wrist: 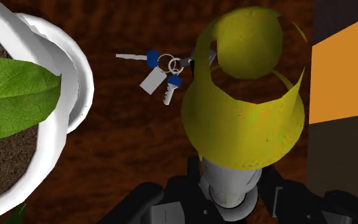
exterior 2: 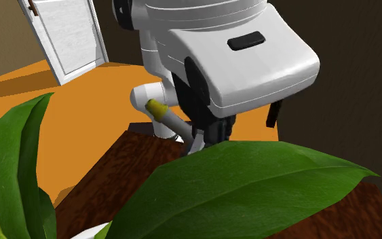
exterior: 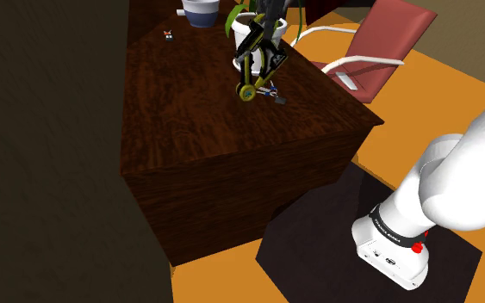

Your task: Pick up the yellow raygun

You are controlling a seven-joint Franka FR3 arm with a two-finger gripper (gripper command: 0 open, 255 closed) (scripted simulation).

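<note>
Dark, reddish-brown wood makes up the tabletop, which stands on an orange floor with a red chair on a white frame just beyond its far corner. The white arm rises from its dark stand at the shoulder view's lower right and reaches over to the far part of the tabletop. Its black hand points down there, just in front of a white pot that holds a green plant. The hand is clamped on the yellow raygun. In the wrist view the two black fingers press against either side of the toy's pale barrel, and its wide yellow dish flares out below them, towards the wood. In the shoulder view the raygun hangs from the hand well above the tabletop. A small bunch of keys with blue heads lies on the tabletop below the dish, which hides part of it. The white pot's rim is near the keys on their other side, with soil and a green leaf inside it. In the second exterior view a large leaf covers the foreground, the raygun's yellow tip juts out beside the hand, and a white door stands far behind.
</note>
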